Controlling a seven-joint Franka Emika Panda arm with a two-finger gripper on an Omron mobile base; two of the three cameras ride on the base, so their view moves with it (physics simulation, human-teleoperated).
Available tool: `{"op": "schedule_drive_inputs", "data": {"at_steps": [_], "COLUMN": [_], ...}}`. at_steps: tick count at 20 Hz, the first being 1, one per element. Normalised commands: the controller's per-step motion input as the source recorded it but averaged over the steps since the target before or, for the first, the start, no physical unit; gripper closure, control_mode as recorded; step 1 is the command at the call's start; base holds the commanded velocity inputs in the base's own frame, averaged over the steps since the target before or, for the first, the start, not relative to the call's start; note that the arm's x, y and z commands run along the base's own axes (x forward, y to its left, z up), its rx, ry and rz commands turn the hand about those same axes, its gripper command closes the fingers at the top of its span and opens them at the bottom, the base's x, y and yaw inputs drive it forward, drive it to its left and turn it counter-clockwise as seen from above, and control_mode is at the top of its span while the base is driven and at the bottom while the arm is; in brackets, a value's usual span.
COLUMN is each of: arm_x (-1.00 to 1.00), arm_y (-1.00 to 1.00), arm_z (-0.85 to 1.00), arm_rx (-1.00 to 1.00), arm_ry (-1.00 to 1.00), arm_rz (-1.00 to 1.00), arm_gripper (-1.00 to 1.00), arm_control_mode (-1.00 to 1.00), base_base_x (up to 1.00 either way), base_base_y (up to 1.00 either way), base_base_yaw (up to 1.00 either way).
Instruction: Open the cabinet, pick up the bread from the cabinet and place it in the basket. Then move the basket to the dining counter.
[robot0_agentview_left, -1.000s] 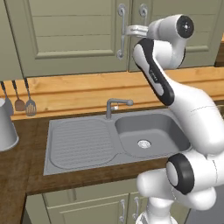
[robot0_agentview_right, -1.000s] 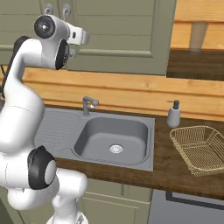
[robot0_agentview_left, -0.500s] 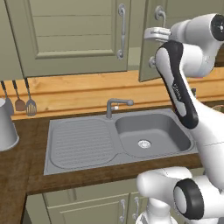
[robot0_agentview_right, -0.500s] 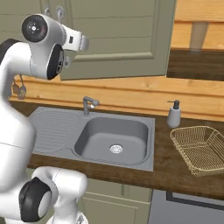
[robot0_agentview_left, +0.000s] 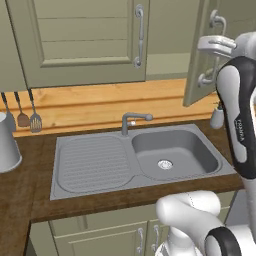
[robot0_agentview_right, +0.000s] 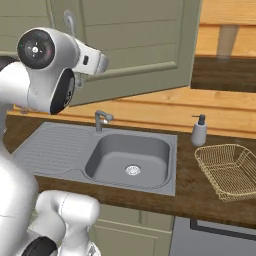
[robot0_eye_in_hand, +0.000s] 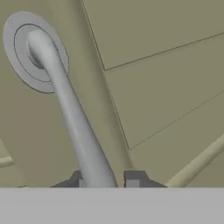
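We see the cabinet (robot0_agentview_left: 75, 45) door's silver handle (robot0_eye_in_hand: 72, 118) running between our jaws, which sit closed on it; the right door (robot0_agentview_right: 135, 45) stands swung open.

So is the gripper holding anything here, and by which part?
Yes: the gripper is around the silver bar handle of the right cabinet door, near the middle of the bar, with the door swung partly open.

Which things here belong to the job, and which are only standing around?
Job:
cabinet, right door swung open
door handle, between the gripper fingers
basket

Just there:
sink
tap
soap bottle
hanging utensils
white container
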Motion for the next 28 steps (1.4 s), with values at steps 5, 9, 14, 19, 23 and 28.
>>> {"op": "schedule_drive_inputs", "data": {"at_steps": [5, 9, 14, 19, 23, 28], "arm_x": [-1.0, -0.97, -0.08, -0.47, -0.52, 0.1], "arm_y": [-0.53, -0.31, 0.5, 0.16, 0.6, 0.92], "arm_z": [0.32, 0.02, -0.72, -0.13, -0.05, -0.42], "arm_rx": [0.09, 0.05, 0.01, 0.04, 0.05, 0.04], "arm_ry": [0.05, 0.06, 0.19, 0.21, 0.24, 0.14], "arm_rz": [0.0, -0.01, -0.06, -0.01, -0.02, -0.09], "arm_gripper": [1.0, -1.0, -1.0, -1.0, -1.0, -1.0], "arm_control_mode": [-1.0, -1.0, -1.0, -1.0, -1.0, -1.0], "base_base_x": [0.0, 0.0, 0.0, 0.0, 0.0, 0.0], "base_base_y": [0.0, 0.0, 0.0, 0.0, 0.0, 0.0], "base_base_yaw": [0.0, 0.0, 0.0, 0.0, 0.0, 0.0]}}
